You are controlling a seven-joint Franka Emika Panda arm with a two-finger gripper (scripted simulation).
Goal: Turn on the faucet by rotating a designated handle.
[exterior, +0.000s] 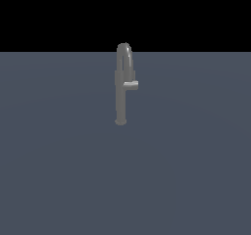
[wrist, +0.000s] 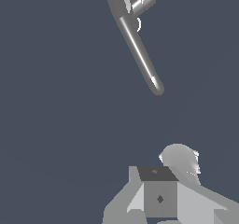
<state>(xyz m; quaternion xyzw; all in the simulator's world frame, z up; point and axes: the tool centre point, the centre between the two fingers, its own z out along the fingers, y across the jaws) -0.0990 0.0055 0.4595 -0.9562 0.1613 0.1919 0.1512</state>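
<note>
Gripper (wrist: 161, 197) shows only in the wrist view, as pale grey blocky parts at the frame edge; fingers can't be made out, so whether it's open or shut can't be told, and nothing seems held. It sits well apart from the slim glossy grey metal faucet (exterior: 121, 97), prob. an approach pose w/ the fixture kept in sight. Faucet stands upright near mid-scene in the exterior view, arched gooseneck on top, small round base below. Short lighter-grey stub handle (exterior: 131, 85) juts from mid-stem toward the exterior view's right, free to be pushed round. Flat slate-blue surface (exterior: 59, 170) carries the faucet; backdrop beyond is plain black (exterior: 49, 13).
</note>
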